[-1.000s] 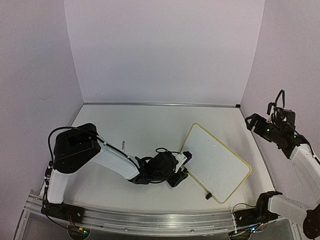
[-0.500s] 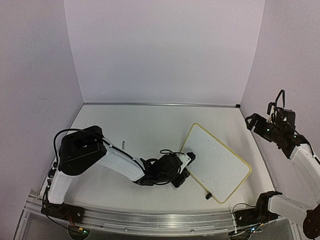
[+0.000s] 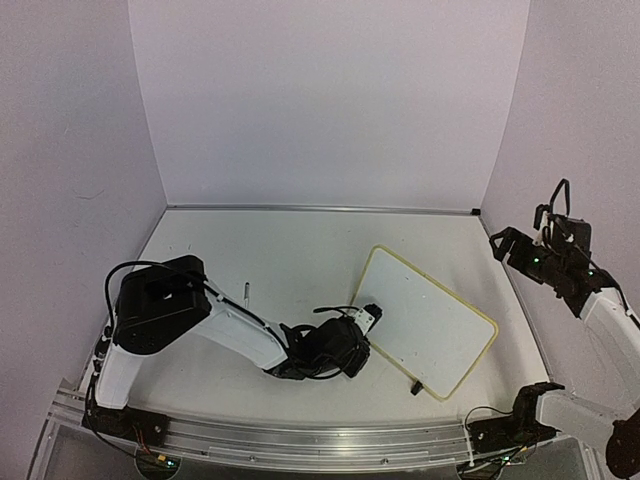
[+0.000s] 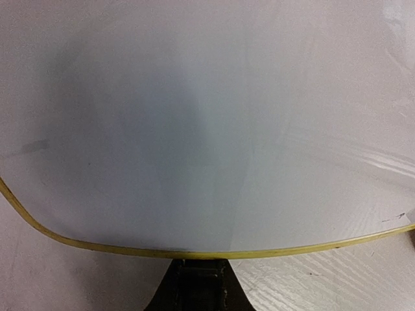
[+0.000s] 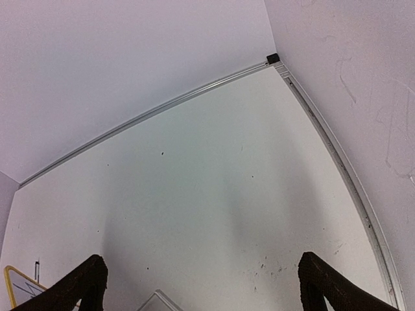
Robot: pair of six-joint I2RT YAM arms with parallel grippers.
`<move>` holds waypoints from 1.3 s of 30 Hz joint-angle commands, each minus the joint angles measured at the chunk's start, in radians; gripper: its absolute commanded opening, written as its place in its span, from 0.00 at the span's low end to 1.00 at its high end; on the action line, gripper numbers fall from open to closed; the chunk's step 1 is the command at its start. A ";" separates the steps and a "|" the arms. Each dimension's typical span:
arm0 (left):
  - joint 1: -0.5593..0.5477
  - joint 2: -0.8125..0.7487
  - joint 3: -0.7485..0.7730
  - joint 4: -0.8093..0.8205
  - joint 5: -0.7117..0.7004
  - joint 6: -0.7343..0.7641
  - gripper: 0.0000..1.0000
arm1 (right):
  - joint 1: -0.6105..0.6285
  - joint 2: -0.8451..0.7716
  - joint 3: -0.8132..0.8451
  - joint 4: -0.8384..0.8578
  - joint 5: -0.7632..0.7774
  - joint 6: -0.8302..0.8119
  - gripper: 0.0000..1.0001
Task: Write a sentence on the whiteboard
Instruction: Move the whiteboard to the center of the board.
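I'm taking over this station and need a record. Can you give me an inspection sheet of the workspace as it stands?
Surface: white table, a few small dark specks.
Job's things: whiteboard on the table right of centre; no writing seen on it.
Clutter: one thin dark stick left of centre, too small to identify.
Grippers: left gripper at the board's left edge, state unclear; right gripper open, raised, holding nothing.
Cables: black cable loop at the left wrist; another above the right arm.
Surroundings: pale lilac walls on three sides; metal rail along the near edge.
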 commanded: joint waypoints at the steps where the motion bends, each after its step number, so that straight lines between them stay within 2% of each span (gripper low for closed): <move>1: 0.025 -0.074 -0.030 -0.097 -0.283 -0.101 0.00 | -0.001 -0.013 0.052 -0.009 -0.010 -0.016 0.98; 11: 0.076 -0.153 -0.035 -0.310 -0.460 -0.398 0.00 | -0.001 -0.015 0.054 -0.016 -0.014 -0.008 0.98; 19: 0.123 -0.174 -0.032 -0.481 -0.501 -0.663 0.00 | 0.000 -0.013 0.052 -0.020 -0.016 -0.002 0.98; 26: 0.131 -0.184 -0.030 -0.509 -0.468 -0.713 0.01 | -0.001 -0.011 0.051 -0.023 -0.015 -0.001 0.98; 30: 0.138 -0.200 -0.039 -0.513 -0.412 -0.710 0.21 | -0.001 -0.013 0.054 -0.032 -0.015 -0.001 0.98; 33: 0.140 -0.230 -0.052 -0.538 -0.385 -0.719 0.28 | 0.000 -0.017 0.059 -0.040 -0.015 -0.001 0.98; 39: 0.139 -0.337 -0.132 -0.541 -0.324 -0.729 0.53 | -0.001 -0.031 0.062 -0.050 -0.018 -0.002 0.98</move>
